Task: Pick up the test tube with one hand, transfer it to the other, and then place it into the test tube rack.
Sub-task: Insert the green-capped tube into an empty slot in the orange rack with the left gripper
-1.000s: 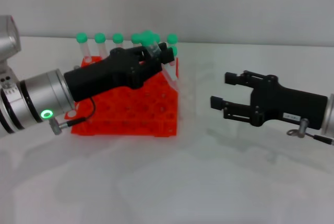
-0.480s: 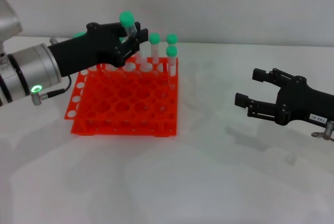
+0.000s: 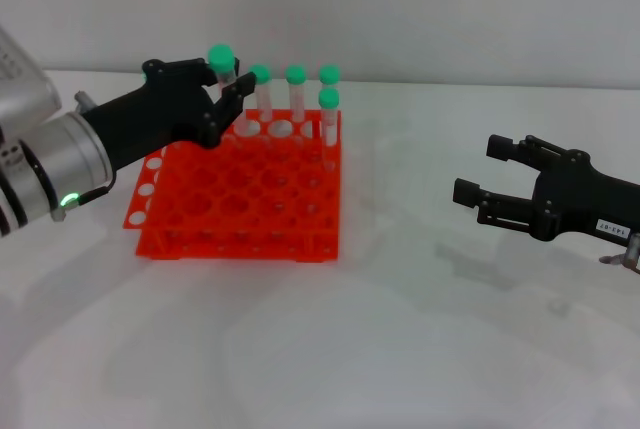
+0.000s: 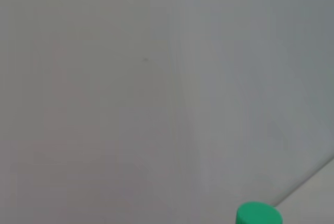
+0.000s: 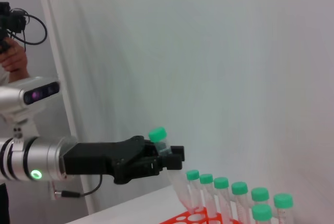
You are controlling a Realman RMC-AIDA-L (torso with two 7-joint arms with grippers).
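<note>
My left gripper point(image 3: 228, 84), black on a silver-grey forearm, is shut on the test tube point(image 3: 224, 67), which has a green cap. It holds the tube slightly tilted over the back row of the orange-red rack point(image 3: 240, 199). I cannot tell whether the tube's lower end is in a hole. The right wrist view shows the same grip point(image 5: 168, 157) on the tube point(image 5: 177, 185) above the rack point(image 5: 206, 217). The cap also shows in the left wrist view point(image 4: 257, 215). My right gripper point(image 3: 480, 169), with a white label, is open and empty, well right of the rack.
Several other green-capped tubes point(image 3: 296, 89) stand upright in the rack's back right corner, close to the held tube; they also show in the right wrist view point(image 5: 240, 198). A white wall stands behind the table. A person with a camera point(image 5: 13, 36) stands far off.
My left gripper has carried the tube left from the rack's back right corner, along its back, now a little lower. My right gripper drew back to the right, then stayed.
</note>
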